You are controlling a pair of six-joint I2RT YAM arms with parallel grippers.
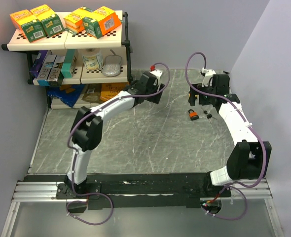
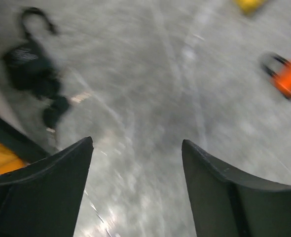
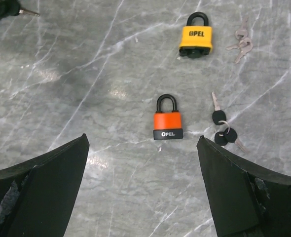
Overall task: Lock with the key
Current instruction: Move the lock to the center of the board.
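Observation:
An orange padlock (image 3: pixel 168 121) with its black shackle closed lies flat on the marble table, ahead of my right gripper (image 3: pixel 143 139). That gripper hangs open above the table with nothing between its fingers. Black-headed keys (image 3: pixel 222 129) on a ring lie just right of the padlock. In the top view the padlock (image 1: pixel 193 114) and the keys (image 1: pixel 208 116) lie just in front of the right gripper (image 1: pixel 199 98). My left gripper (image 2: pixel 137 141) is open and empty over bare table. Its view is blurred, with the orange padlock (image 2: pixel 288 79) at the far right.
A yellow padlock (image 3: pixel 196 37) and silver keys (image 3: pixel 240 42) lie beyond the orange one. A black padlock (image 2: pixel 29 64) with a dark key (image 2: pixel 54 111) beside it lies left of the left gripper. A shelf rack (image 1: pixel 71 49) with boxes stands at the back left.

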